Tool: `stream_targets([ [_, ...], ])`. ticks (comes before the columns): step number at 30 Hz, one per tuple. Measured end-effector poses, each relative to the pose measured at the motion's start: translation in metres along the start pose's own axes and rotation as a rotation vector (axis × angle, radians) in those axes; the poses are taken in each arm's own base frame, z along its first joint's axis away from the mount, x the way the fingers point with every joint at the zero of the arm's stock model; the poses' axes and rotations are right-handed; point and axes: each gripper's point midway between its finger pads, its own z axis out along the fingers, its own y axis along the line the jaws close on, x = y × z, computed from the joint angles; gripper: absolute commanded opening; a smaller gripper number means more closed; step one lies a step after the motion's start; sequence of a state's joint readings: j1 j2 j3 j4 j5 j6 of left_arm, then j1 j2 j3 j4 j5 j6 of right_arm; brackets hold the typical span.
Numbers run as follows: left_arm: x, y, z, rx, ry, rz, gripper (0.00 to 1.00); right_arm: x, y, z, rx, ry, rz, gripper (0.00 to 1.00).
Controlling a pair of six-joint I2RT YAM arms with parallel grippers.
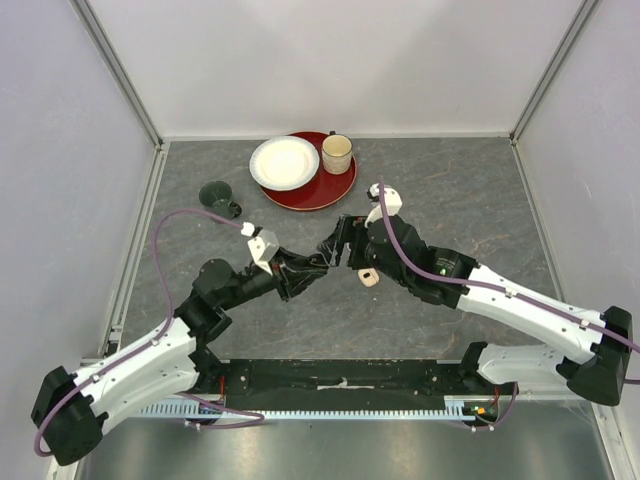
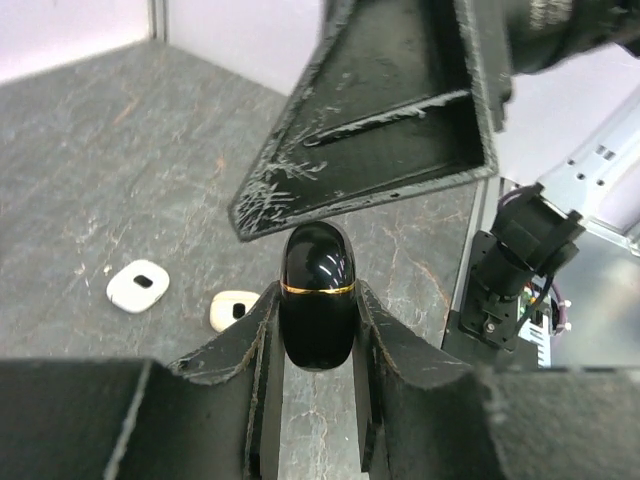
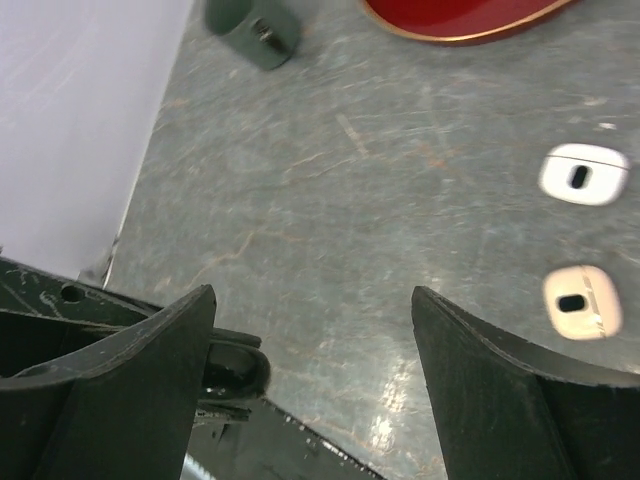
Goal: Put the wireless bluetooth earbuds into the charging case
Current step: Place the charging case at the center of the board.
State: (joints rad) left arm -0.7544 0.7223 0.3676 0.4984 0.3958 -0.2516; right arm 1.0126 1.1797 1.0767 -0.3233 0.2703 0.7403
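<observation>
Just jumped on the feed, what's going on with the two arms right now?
The left hand is clamped on a glossy black charging case with a thin gold seam. The right hand is open and right up against it, one finger just over the case, gripping nothing. A white case and a beige case lie side by side on the table. No earbuds show in any view.

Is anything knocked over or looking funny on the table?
No. The dark green cup stands upright, left of the red tray, and the beige cup on that tray stands upright too.
</observation>
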Motion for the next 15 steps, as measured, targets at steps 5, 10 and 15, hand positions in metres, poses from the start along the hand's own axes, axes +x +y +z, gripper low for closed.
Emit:
stream_targets([
  [5,0.018,0.024,0.018,-0.116,0.103,-0.122,0.02,-0.004,-0.043,-0.004,0.176,-0.072,0.069,0.88],
  [10,0.063,0.050,0.038,-0.230,0.254,-0.314,0.02,-0.007,-0.095,-0.009,0.334,-0.104,0.154,0.88],
  [15,0.133,0.068,0.043,-0.339,0.439,-0.516,0.02,-0.005,-0.131,-0.015,0.432,-0.101,0.188,0.88],
])
